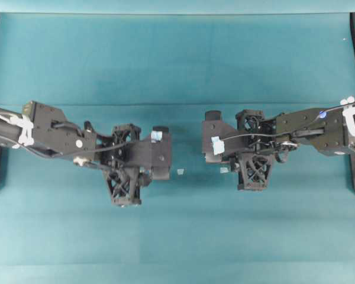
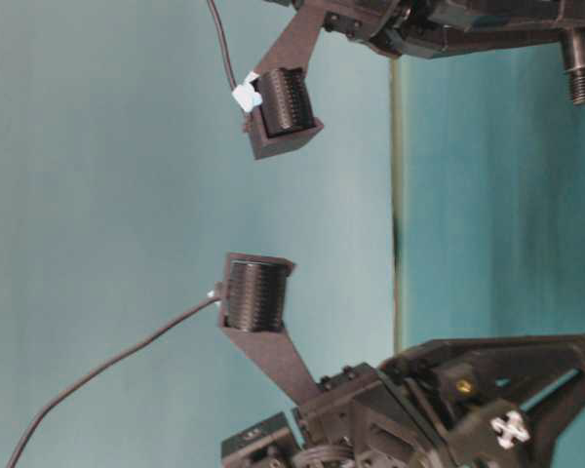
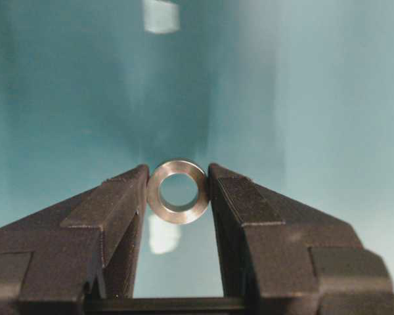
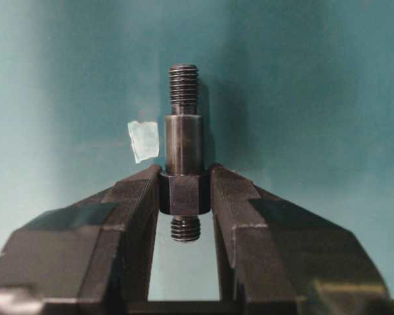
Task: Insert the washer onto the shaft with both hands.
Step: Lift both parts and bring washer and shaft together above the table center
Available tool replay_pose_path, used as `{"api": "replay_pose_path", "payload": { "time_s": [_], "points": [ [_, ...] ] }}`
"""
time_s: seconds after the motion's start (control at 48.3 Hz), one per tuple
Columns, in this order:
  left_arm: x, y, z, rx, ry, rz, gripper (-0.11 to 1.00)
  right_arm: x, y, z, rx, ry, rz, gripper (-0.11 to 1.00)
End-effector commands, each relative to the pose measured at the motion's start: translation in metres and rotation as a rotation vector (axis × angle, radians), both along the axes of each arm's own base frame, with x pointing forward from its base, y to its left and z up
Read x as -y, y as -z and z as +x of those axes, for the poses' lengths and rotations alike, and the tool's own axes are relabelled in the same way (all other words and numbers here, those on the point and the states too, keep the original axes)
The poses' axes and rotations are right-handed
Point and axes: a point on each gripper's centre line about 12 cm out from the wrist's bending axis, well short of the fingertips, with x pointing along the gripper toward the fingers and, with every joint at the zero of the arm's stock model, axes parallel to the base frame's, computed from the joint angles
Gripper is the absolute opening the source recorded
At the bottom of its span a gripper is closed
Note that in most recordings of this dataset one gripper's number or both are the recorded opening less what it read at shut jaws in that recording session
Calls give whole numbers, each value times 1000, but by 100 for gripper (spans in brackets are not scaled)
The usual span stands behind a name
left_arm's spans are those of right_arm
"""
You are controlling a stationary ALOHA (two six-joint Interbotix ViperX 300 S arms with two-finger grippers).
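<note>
Item 1, the washer (image 3: 178, 191): silvery metal ring, round hole open to the camera, pinched edge-on between the tips of the left gripper (image 3: 178, 193); teal table (image 3: 328, 98) shows through the hole. In the overhead view the left gripper (image 1: 161, 151) sits left of centre, above the table.

Item 2, the shaft (image 4: 184, 154): dark stepped rod, threaded at both ends, clamped at its thicker collar by the right gripper (image 4: 184, 195); the long threaded end points away from the wrist camera, the short one pokes back between the fingers. Overhead, the right gripper (image 1: 214, 139) sits right of centre, facing the left one with a gap between (the parts themselves are too small to see there).

Item 3, tape scrap (image 1: 180, 172): pale, flat on the table between the two arms.

Item 4, second tape scrap (image 4: 143, 140): just left of the shaft in the right wrist view.
</note>
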Motion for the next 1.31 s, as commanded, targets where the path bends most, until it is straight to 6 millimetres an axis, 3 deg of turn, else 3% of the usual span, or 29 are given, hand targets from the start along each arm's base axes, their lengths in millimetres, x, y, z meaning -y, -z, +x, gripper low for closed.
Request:
{"api": "replay_pose_path", "payload": {
  "time_s": [0.0,0.228,0.601,0.932,1.285],
  "points": [
    [1,-13,3,41,5,1,37,-1,-14,3,49,-3,-3,0],
    [1,-24,2,106,5,0,37,-1,-18,-3,107,8,-1,0],
    [3,-38,-11,411,3,-19,37,-6,-20,-22,387,101,37,0],
    [4,-41,-15,590,-17,-53,37,-25,-11,-38,529,124,100,0],
    [19,-38,-5,646,-12,-111,37,-45,-10,-34,596,113,163,0]
  ]
}}
